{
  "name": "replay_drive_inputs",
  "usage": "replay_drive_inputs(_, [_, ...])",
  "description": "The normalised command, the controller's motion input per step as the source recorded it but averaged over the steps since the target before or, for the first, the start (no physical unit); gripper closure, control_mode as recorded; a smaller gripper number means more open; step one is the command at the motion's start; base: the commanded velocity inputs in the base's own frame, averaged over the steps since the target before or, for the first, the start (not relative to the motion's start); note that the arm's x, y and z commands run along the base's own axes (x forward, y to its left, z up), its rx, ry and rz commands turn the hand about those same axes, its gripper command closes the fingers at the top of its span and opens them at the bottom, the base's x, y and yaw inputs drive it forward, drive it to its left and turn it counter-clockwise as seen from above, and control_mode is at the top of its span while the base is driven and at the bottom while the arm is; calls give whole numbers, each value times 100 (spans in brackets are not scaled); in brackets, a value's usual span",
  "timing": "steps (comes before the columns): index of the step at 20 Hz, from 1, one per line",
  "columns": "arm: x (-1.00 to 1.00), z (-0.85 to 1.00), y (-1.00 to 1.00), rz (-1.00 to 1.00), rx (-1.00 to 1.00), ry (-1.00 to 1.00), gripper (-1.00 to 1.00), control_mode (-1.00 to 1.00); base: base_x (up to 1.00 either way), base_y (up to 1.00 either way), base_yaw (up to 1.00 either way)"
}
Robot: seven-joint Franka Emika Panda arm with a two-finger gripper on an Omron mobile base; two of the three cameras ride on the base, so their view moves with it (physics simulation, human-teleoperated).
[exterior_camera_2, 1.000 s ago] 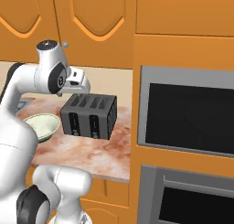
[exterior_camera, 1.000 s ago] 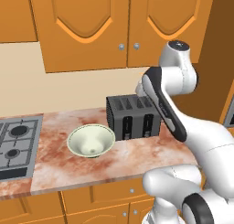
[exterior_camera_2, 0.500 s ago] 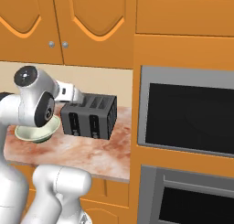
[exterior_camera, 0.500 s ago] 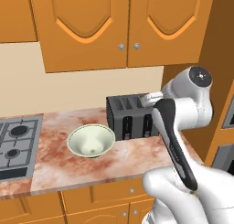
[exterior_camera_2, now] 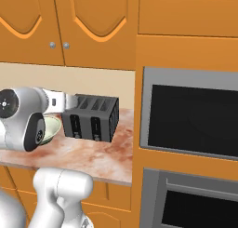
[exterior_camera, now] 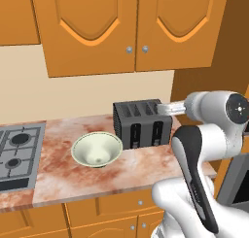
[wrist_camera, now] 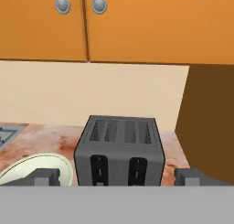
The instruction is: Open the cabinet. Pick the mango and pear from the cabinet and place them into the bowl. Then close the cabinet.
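gripper (wrist_camera: 116,176) spread wide, holding nothing, level with toaster (wrist_camera: 119,150) | cabinet (wrist_camera: 114,26) above toaster, doors shut, two round knobs (exterior_camera: 137,49) side by side at lower centre seam | bowl (exterior_camera: 97,149) just left of toaster on marble counter (exterior_camera: 58,164), upright, mouth up | gas hob (exterior_camera: 14,149) further left of bowl

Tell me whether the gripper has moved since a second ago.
Yes. The gripper has dropped: in the left base view the wrist was level with the cabinet bottom, and now sits beside the toaster top.
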Motion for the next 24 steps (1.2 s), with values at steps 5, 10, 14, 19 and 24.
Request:
replay_drive_inputs(5, [-37,4,0,0,0,-31,-100,-100,0,0,0])
replay_drive_inputs(10, [-11,0,0,0,0,-20,-100,-100,0,0,0])
replay_drive_inputs(14, [0,0,0,0,-1,-19,-100,-100,0,0,0])
replay_drive_inputs(19, [-4,1,0,0,0,-10,-100,-100,0,0,0])
replay_drive_inputs(24, [-19,9,0,0,0,-27,-100,-100,0,0,0])
